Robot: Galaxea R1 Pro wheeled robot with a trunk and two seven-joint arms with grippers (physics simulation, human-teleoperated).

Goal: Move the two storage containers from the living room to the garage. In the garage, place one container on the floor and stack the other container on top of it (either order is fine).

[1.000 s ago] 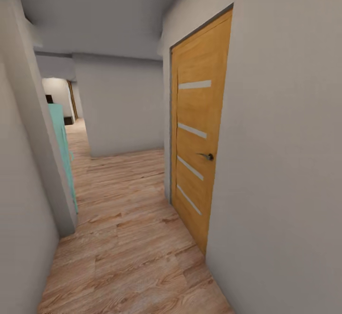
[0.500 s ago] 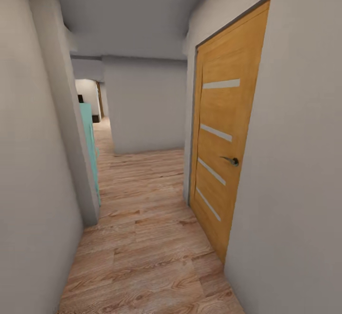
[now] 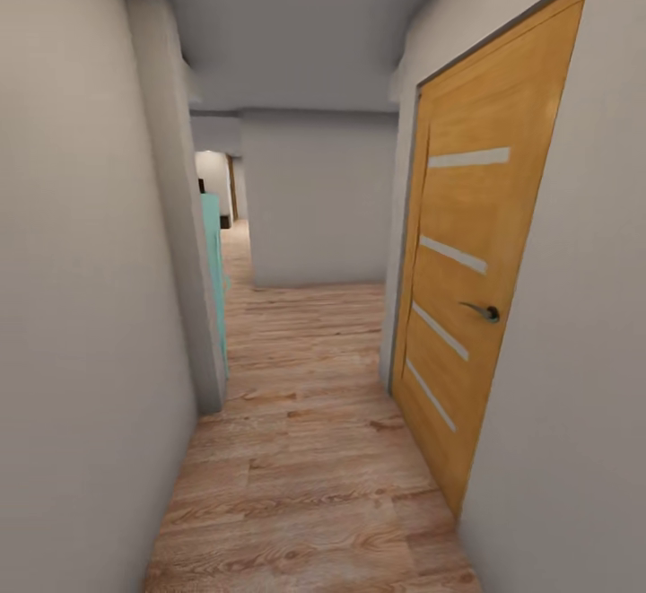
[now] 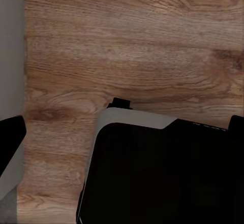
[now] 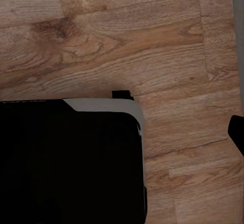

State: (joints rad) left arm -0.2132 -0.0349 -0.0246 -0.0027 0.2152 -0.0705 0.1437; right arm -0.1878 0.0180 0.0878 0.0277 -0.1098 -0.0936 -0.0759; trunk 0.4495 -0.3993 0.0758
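Observation:
The two storage containers are out of view. I am in a narrow corridor with a light wood plank floor (image 3: 305,449). An orange-wood door (image 3: 475,297) with several narrow horizontal glass slits stands shut in the right wall, its handle (image 3: 484,310) pointing into the corridor. In the left wrist view, my left gripper (image 4: 122,132) hangs open over the planks, with dark fingertips (image 4: 11,137) at both side edges and nothing between them. In the right wrist view, my right gripper (image 5: 122,132) also hangs empty above the floor, one fingertip (image 5: 237,132) showing at the edge.
Grey walls close in on both sides. A teal panel (image 3: 215,279) juts out past the left wall's corner (image 3: 193,306). A grey wall (image 3: 314,207) blocks the corridor ahead, and a passage (image 3: 229,207) continues to its left. My black base (image 4: 162,173) shows beneath both wrists.
The whole head view has shifted: the door now sits further right and larger, and the left wall fills more of the picture. The camera moved, not the things.

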